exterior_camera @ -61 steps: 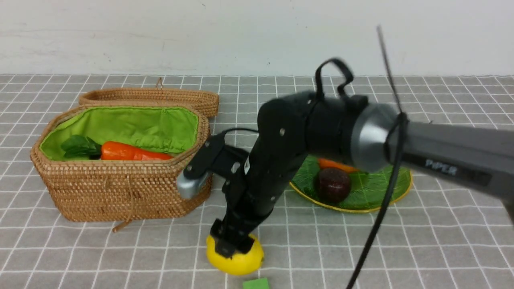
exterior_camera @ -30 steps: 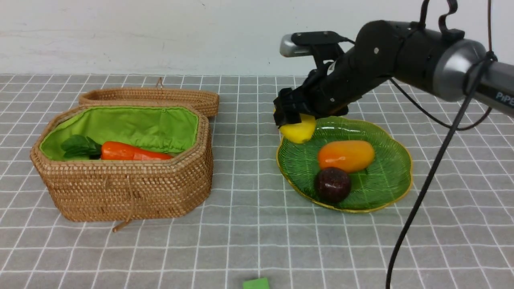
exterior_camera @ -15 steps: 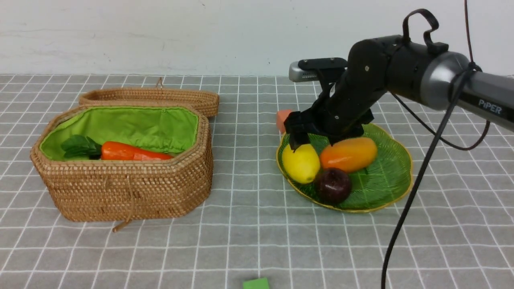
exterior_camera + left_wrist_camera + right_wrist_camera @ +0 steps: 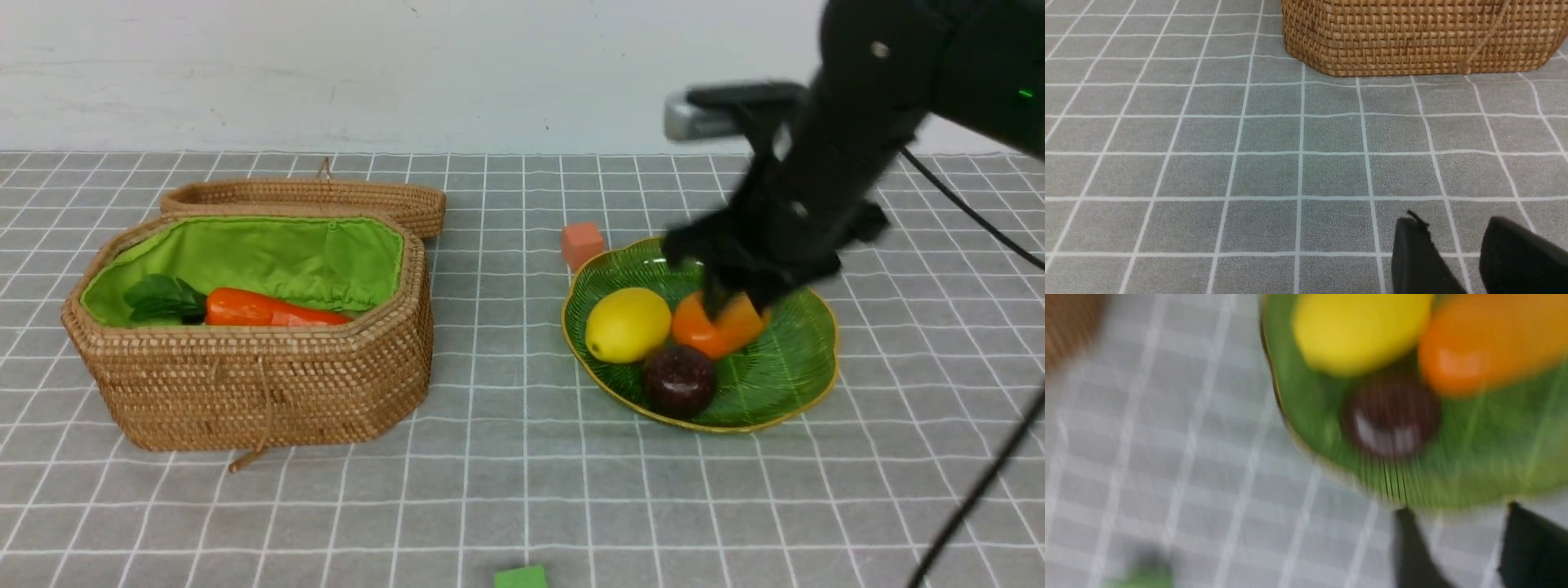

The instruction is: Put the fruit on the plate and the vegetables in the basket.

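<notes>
nearest, the left gripper [image 4: 1457, 261] hangs over bare mat short of the basket [image 4: 1412, 36], jaws parted on nothing; farther on, the lemon [image 4: 627, 324], mango [image 4: 718, 325] and maroon ball [image 4: 679, 380] lie on the plate [image 4: 784, 384], below the empty right gripper [image 4: 739, 273], jaws apart. only the front view shows the carrot [image 4: 261, 310] inside the basket, long axis running left-right; the blurred right wrist view shows just the plate's fruit; eggplant and radish are hidden, so i cannot tell if anything remains.

Front view: looks ahead over the whole table.
Left wrist: close, low by the basket [image 4: 1412, 36].
Right wrist: blurry, above the plate [image 4: 1474, 473], shared with front.
</notes>
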### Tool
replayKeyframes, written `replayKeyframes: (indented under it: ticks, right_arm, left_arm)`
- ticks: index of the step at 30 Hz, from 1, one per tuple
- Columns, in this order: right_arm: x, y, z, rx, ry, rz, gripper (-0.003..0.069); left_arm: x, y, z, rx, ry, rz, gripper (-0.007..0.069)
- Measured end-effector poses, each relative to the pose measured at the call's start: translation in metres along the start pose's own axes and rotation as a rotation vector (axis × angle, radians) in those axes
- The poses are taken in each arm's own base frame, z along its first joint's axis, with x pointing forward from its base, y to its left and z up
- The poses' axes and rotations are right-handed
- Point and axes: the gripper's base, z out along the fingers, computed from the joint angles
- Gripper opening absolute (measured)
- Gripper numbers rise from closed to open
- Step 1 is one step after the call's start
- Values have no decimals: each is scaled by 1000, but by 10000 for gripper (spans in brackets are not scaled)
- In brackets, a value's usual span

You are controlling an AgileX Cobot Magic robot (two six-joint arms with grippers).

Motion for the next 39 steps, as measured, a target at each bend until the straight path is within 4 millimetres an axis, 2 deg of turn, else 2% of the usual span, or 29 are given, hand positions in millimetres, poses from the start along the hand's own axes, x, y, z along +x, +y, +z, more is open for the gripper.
replayKeyframes:
  ticks: [3, 5, 7, 12, 16, 23, 25, 27, 28, 30, 32, 34, 35, 36, 38, 39]
  right_arm:
    - [38, -6, 12, 11, 97, -8, 56]
    - [54, -9, 19, 16, 122, -6, 4]
    - [102, -18, 40, 25, 186, 6, -16]
    - [149, -24, 58, 29, 316, 30, -16]
    - [165, -27, 64, 40, 396, 34, -15]
    - [170, -27, 60, 44, 448, 32, -12]
    - [170, -27, 51, 41, 412, 28, -9]
    - [166, -26, 28, 24, 246, 16, -7]
    - [166, -26, 23, 22, 218, 14, -7]
    - [161, -29, -4, 11, -30, 8, -7]
    - [167, -36, -36, 0, -279, 36, -3]
    - [173, -41, -48, 3, -368, 54, -2]
    - [180, -45, -56, 11, -429, 70, -1]
    - [197, -54, -70, 40, -532, 94, 0]
    - [225, -67, -76, 114, -629, 137, 3]
    - [227, -67, -77, 118, -638, 141, 3]
  left_arm:
    - [0, 0, 0, 0, 0, 0, 239]
    - [0, 0, 0, 0, 0, 0, 239]
    - [0, 0, 0, 0, 0, 0, 239]
    - [0, 0, 0, 0, 0, 0, 239]
    - [0, 0, 0, 0, 0, 0, 239]
    - [0, 0, 0, 0, 0, 0, 239]
    - [0, 0, 0, 0, 0, 0, 239]
    - [0, 0, 0, 0, 0, 0, 239]
    - [0, 0, 0, 0, 0, 0, 239]
    - [0, 0, 0, 0, 0, 0, 239]
    - [0, 0, 0, 0, 0, 0, 239]
    - [0, 0, 0, 0, 0, 0, 239]
    - [0, 0, 0, 0, 0, 0, 239]
    - [0, 0, 0, 0, 0, 0, 239]
    - [0, 0, 0, 0, 0, 0, 239]
    - [0, 0, 0, 0, 0, 0, 239]
